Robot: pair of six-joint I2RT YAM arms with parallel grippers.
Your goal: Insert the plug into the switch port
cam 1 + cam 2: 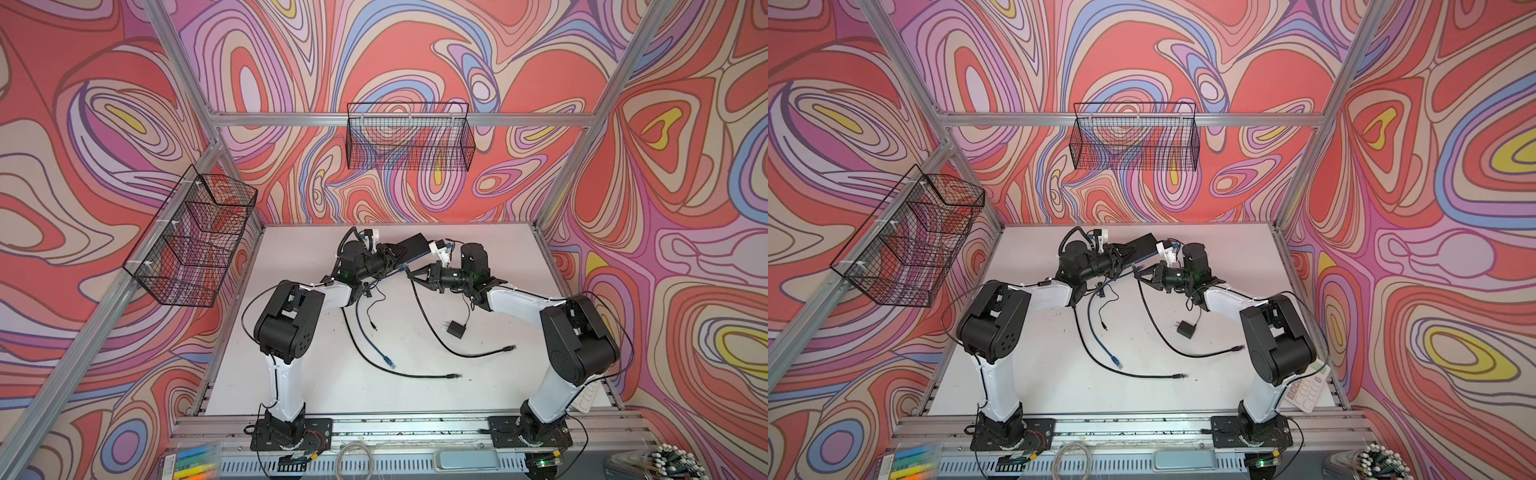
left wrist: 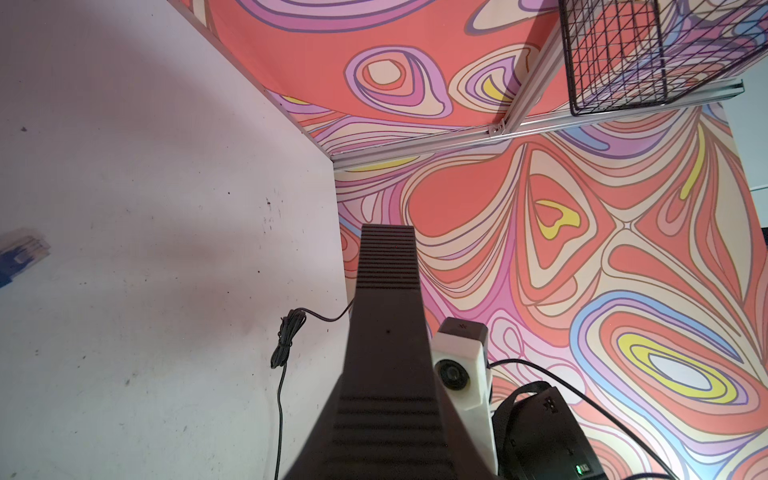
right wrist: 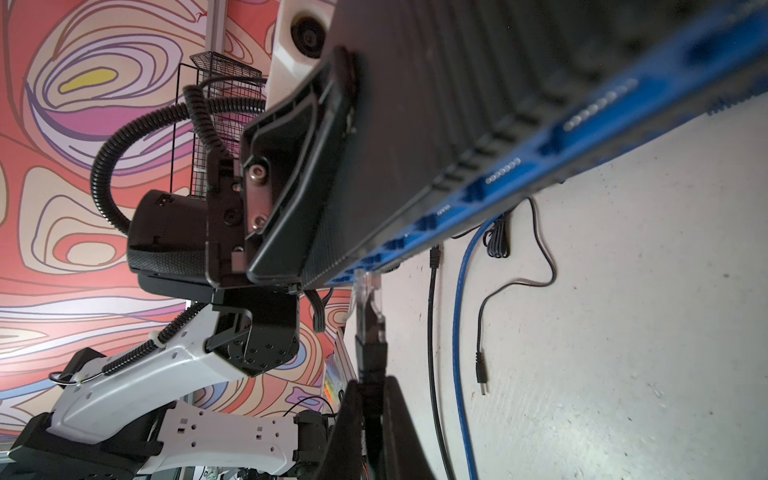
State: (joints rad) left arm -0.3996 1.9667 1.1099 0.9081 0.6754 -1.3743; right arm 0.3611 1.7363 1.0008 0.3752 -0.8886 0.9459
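The switch, a black ribbed box with a blue port face, is held tilted above the table at the back. My left gripper is shut on its end. My right gripper is shut on a black cable just behind the plug. The plug's clear tip touches the end of the port row. Whether it sits inside a port I cannot tell. In the left wrist view the dark ribbed switch fills the middle and hides the grip.
On the white table lie a loose blue cable, a black cable and a black power adapter. Wire baskets hang on the back wall and the left frame. A calculator sits near the right arm's base.
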